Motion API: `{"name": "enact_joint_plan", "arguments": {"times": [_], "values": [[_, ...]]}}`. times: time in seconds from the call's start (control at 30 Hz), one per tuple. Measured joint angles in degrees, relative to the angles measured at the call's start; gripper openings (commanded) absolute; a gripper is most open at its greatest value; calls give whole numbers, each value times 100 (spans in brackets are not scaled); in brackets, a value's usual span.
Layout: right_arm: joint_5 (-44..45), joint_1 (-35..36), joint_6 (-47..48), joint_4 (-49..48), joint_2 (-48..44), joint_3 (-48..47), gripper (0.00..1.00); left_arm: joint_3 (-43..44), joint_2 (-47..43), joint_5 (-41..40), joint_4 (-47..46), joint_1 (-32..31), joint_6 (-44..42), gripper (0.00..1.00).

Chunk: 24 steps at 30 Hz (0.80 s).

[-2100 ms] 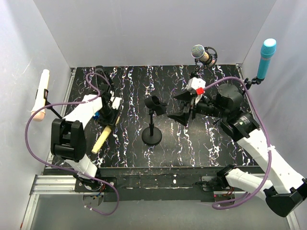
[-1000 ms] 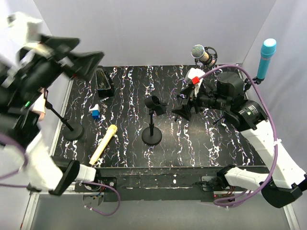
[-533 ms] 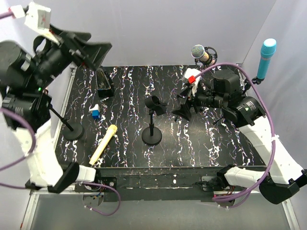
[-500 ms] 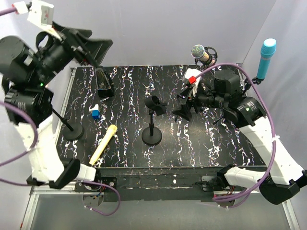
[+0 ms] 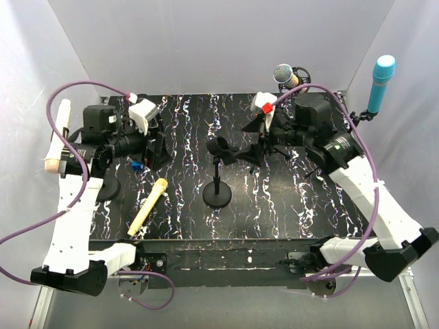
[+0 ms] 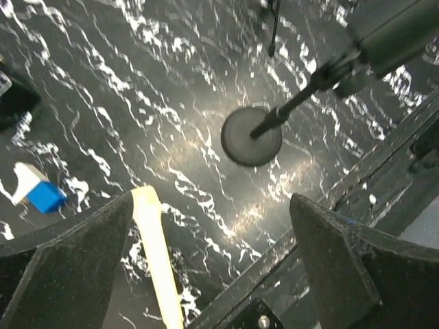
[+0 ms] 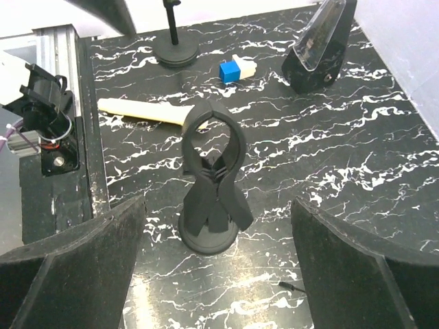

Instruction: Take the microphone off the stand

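Top external, nearest the arm bases: yellow microphone (image 5: 149, 205) flat on the table (image 5: 288, 205), in no clip at all, just near-left of the centre stand (image 5: 218, 181); long axis slanting near-left to far-right.
Centre stand: upright mid-table with an empty clip (image 5: 219, 145), same in the right wrist view.
Left gripper (image 5: 156, 142): fingers spread wide, holding nothing, hanging beyond the yellow microphone's far end and apart from it.
Right gripper (image 5: 249, 140): wide too, nothing held, aimed at the empty clip from its right, close but not touching.
Key relation: yellow microphone on the left arm's side, nearward of those jaws, and across the stand from the right arm.
Cream microphone (image 5: 58, 133): in its own holder by the left wall, near-upright, just outboard of the left arm.
Blue microphone (image 5: 381, 82), silver-headed microphone (image 5: 285, 74): clipped up far right and far back, closer to the right arm.
Guess: probably done at the centre stand; otherwise cream next, easiest for the left arm.
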State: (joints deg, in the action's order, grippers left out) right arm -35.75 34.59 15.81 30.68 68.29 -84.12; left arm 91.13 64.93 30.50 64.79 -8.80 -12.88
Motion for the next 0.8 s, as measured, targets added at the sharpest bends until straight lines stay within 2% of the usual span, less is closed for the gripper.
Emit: {"name": "enact_joint_plan", "arguments": {"times": [0.17,0.33,0.63,0.67,0.73,0.8], "values": [[-177,81,-234,-382,503,7,92,-638,-85,-157,260,0,-273,98],[-348,256,-393,-546,710,20,92,-682,-11,-208,516,0,-387,98],[-122,479,-638,-905,918,157,84,-848,-94,-190,544,0,-334,98],[-79,498,-649,-962,975,160,82,-857,-103,-186,544,0,-319,98],[-24,535,-667,-1078,1099,160,70,-863,-111,-184,542,7,-306,98],[-13,573,-678,-1128,1252,149,53,-870,-120,-188,542,13,-297,98]]}}
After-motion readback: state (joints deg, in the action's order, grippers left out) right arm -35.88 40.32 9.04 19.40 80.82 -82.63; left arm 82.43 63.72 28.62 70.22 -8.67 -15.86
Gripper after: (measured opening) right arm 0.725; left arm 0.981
